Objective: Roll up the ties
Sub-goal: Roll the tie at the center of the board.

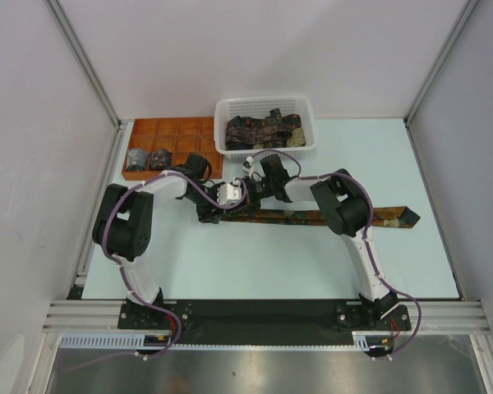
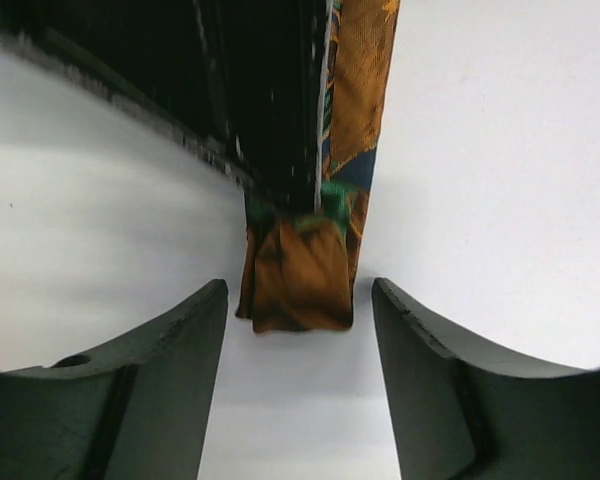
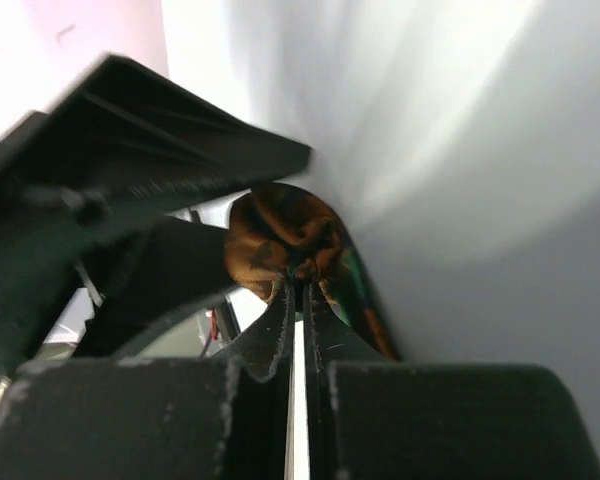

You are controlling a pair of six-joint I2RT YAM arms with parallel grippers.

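A pale, blue-white worktop (image 1: 263,263) sits inside a booth of plain white panels (image 1: 255,49) held by aluminium frame posts (image 1: 82,57). A black strip (image 1: 263,312) along the near edge carries both arm bases. At the far side stands a white plastic mesh basket (image 1: 265,105) holding a loose heap of dark patterned ties (image 1: 263,129). Just beside it on the left lies an orange-brown compartment tray (image 1: 171,130). Two rolled ties (image 1: 137,157) fill neighbouring front-left cells of the tray, and the other cells in sight show bare bottoms. One tie (image 1: 394,216) is stretched flat across the middle of the worktop, its pointed end well out to the right and its other end under the two wrists. In the left wrist view that end is turned over into a small orange and green roll on the surface. The left fingers (image 2: 160,370) stand apart on either side of the roll with a gap on each side, touching nothing. The right fingers (image 3: 270,340) are pressed together, and in the right wrist view their tips nip the orange roll of the tie.
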